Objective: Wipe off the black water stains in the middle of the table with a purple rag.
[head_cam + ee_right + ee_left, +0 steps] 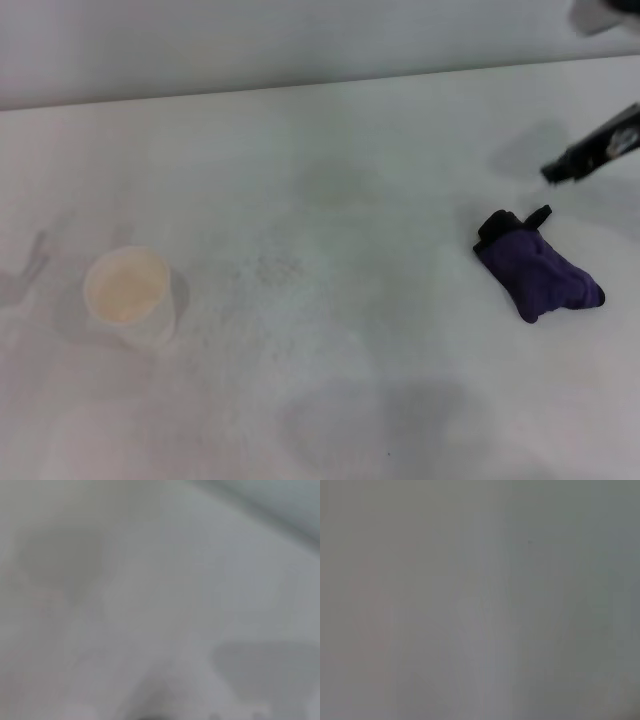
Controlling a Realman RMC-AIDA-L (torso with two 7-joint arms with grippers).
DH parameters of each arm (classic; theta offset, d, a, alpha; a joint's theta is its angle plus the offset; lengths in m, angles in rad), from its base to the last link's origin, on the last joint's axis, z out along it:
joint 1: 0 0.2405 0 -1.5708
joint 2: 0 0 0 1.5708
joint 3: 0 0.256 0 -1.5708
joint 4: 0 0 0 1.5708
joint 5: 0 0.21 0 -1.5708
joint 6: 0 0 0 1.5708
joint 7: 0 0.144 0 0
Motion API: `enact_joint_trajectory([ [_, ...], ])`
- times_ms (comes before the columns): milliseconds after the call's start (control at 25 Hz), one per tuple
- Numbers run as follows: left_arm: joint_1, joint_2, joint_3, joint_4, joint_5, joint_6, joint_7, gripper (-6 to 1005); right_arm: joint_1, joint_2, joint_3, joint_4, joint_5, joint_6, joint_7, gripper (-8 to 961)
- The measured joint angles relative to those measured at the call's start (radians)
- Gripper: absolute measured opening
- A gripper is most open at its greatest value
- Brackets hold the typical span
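The purple rag [537, 270] lies crumpled on the right side of the white table [380, 130], its black tail pointing to the far side. My right gripper [558, 168] comes in from the upper right as a dark tip, hovering just beyond the rag and apart from it. It holds nothing that I can see. No dark round stain shows; only faint grey speckling marks the table's middle. My left gripper is out of view. The left wrist view shows only a blank pale surface; the right shows the table with shadows and its far edge.
A white paper cup [128, 295] with pale contents stands at the left of the table. The table's far edge [300, 88] meets a grey wall. Soft shadows lie on the near part of the table.
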Motion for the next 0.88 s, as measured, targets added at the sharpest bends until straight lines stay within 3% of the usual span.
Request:
enact_joint_trajectory([
  [200,-0.003,-0.001,0.000,-0.005,-0.048,0.008,0.002,893,-0.045,0.000,0.256,0.092,0.187,-0.166,-0.225,432],
  [320,-0.009,-0.002,0.000,-0.010,-0.079,0.010,0.003,893,-0.091,-0.002,0.415,0.222,0.477,-0.270,-0.454,431],
  [480,-0.029,-0.002,0.000,-0.033,-0.110,0.018,0.003,893,-0.123,-0.013,0.577,0.431,0.819,-0.283,-0.811,430],
  [760,-0.045,-0.003,0.000,-0.046,-0.127,0.040,0.003,893,-0.134,-0.008,0.701,0.743,1.063,-0.307,-1.199,427],
  [880,-0.050,-0.003,0.000,-0.050,-0.136,0.059,0.003,893,-0.142,-0.008,0.731,0.899,1.203,-0.287,-1.452,426],
])
